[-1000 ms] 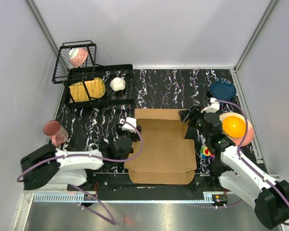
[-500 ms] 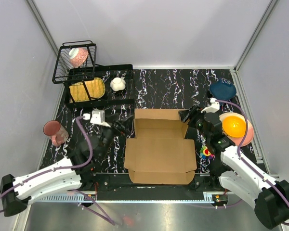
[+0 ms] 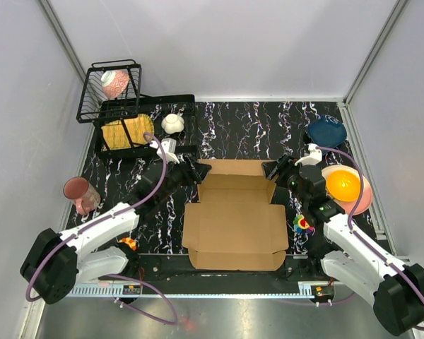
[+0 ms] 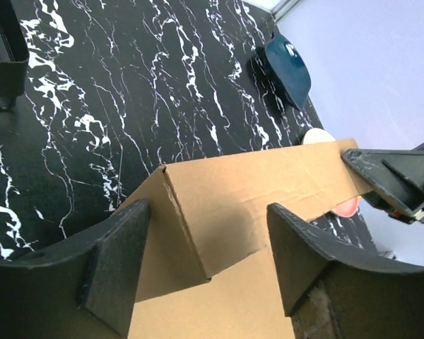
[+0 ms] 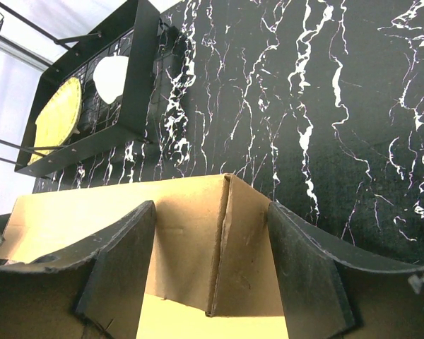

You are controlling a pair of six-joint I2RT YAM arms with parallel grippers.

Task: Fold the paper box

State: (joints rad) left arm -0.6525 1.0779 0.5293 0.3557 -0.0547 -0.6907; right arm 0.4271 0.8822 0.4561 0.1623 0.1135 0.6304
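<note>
The left fingers (image 4: 116, 261) are spread wide around the back left corner of the paper box (image 3: 237, 226). They do not hold anything tight. The right fingers (image 5: 124, 261) are spread wide too, around the back right corner. The bent cardboard sits between them but is not squeezed.

The table (image 3: 247, 127) is black with white streaks. The box sits in the middle of it, in the lower middle of the top view. Most of the box lies flat like a sheet. Only the back wall (image 3: 234, 169), at the top edge of the box, stands up, with a small flap bent in at each end.

I think the job has just begun. The side walls, the front part and the lid flaps do not look folded yet, so most of the folding is left.
</note>
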